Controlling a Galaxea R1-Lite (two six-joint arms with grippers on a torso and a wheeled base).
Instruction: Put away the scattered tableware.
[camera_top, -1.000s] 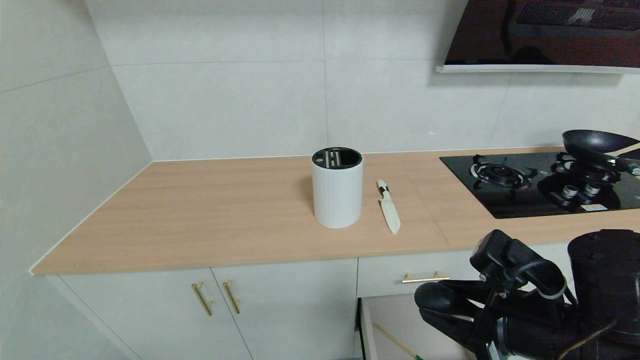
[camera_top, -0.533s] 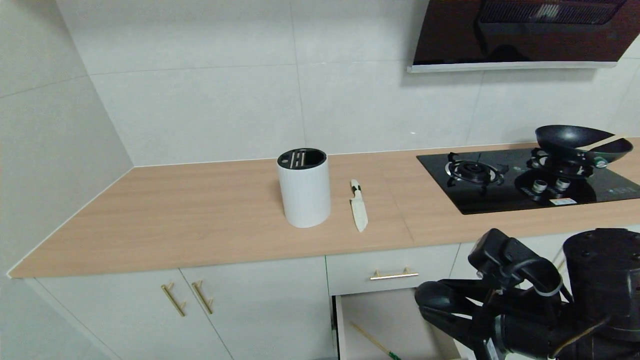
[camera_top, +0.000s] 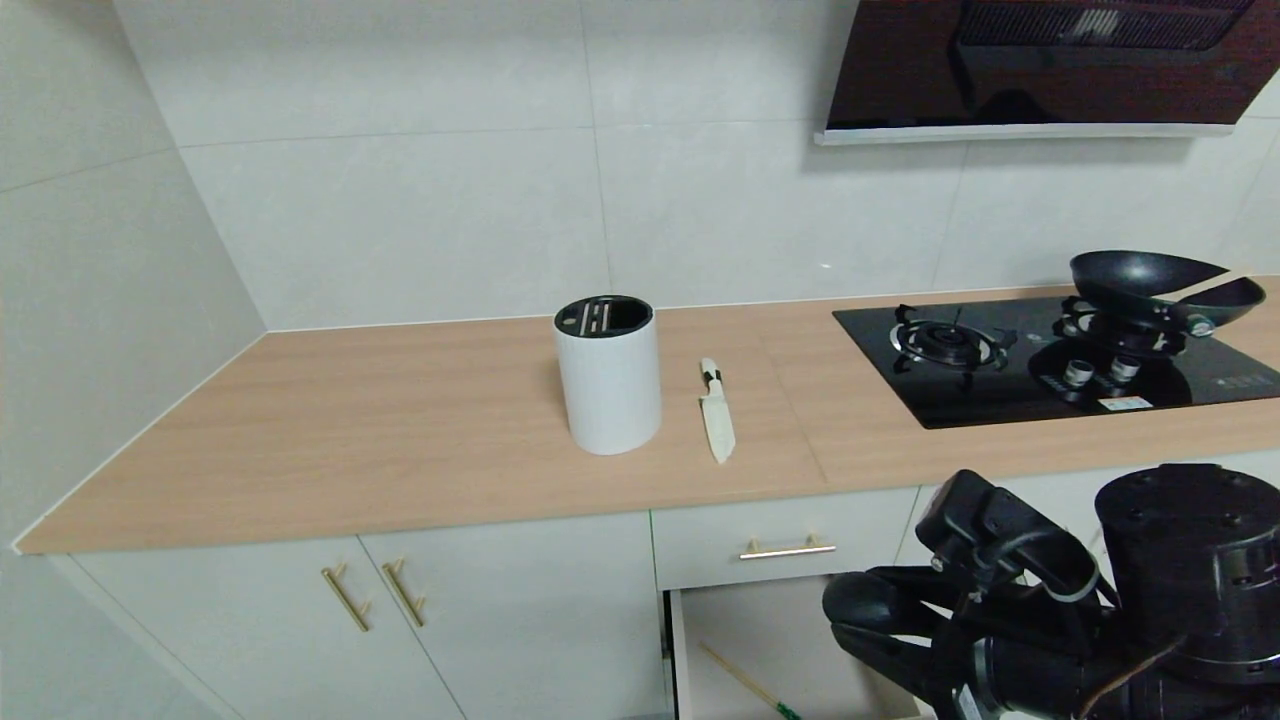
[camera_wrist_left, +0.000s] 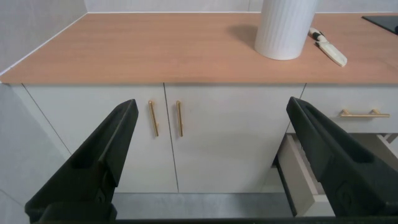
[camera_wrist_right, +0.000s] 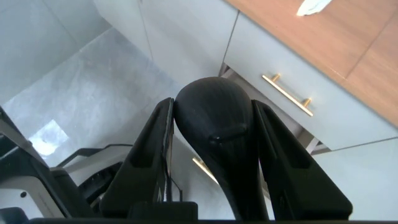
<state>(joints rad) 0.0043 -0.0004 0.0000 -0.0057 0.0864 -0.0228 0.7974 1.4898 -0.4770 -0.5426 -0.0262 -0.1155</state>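
Left wrist view crops the white cylindrical holder (camera_wrist_left: 283, 31); cream knife (camera_top: 716, 420) points at wooden tabletop's (camera_top: 400, 430) front edge; left claw (camera_wrist_left: 211, 106) released.

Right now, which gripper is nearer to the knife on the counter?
Right, probably. The right gripper is low in front of the drawers, below and right of the knife. The left gripper faces the cabinet doors, on the far side of the white holder from the knife.
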